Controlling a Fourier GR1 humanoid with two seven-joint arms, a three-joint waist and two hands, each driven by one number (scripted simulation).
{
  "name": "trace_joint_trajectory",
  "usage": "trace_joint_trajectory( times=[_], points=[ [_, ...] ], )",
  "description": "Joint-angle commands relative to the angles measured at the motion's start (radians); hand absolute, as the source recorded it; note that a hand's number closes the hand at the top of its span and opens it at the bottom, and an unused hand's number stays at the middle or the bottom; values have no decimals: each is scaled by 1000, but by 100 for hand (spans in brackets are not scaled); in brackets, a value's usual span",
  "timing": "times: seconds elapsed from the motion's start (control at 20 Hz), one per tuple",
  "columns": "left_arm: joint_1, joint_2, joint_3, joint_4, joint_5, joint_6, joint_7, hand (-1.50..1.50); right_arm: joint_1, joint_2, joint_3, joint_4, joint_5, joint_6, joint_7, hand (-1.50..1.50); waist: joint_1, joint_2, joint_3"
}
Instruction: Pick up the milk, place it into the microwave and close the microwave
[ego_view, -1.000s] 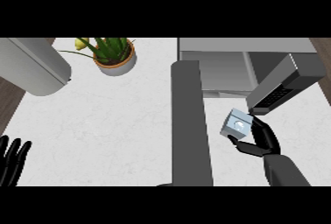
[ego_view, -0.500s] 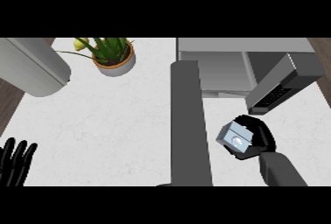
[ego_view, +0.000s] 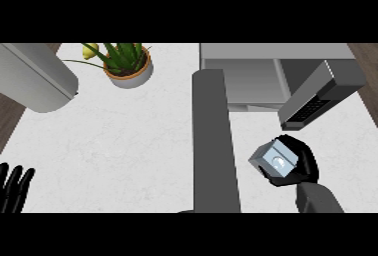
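Milk grasped, not yet in microwave; door open.

Pick-up judged done: right hand (ego_view: 295, 162) curled round milk carton (ego_view: 275, 158), held in front of the microwave (ego_view: 255, 80) and to the right of its open door (ego_view: 319, 95), apart from both. Still to do: carry carton into the cavity, let go, swing door closed. Cavity visible as a grey recess with nothing seen inside, though the deeper part is hidden. Plant pot (ego_view: 129, 76) at back left of counter (ego_view: 125, 145) holding a green plant. Left hand (ego_view: 13, 187) at lower left edge, fingers straight, resting, holding nothing.
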Motion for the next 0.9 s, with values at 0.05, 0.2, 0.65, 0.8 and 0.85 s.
trace_joint_trajectory(
  times=[0.05, 0.2, 0.65, 0.8, 0.85],
  points=[
    [-31, 5, 29, 34, 2, -4, -2, -150, 99, 48, 46, -190, -15, -3, 5, 150, -2, 0, 0],
    [-3, 36, 66, -10, 84, -22, 35, -150, 227, 66, 98, -460, -38, -13, 155, 150, -15, -4, -2],
    [-74, 63, 123, 39, 118, -41, 48, -150, 434, 132, 330, -898, -122, -242, 435, 150, -4, 1, 0],
    [-18, 16, 85, 37, 65, -56, 7, -150, 466, 132, 404, -1065, -130, -363, 558, 150, -1, 0, 0],
    [-42, 56, 131, 77, 109, -83, 19, -150, 500, 132, 418, -1077, -126, -343, 539, 150, -1, 1, 0]
  ],
)
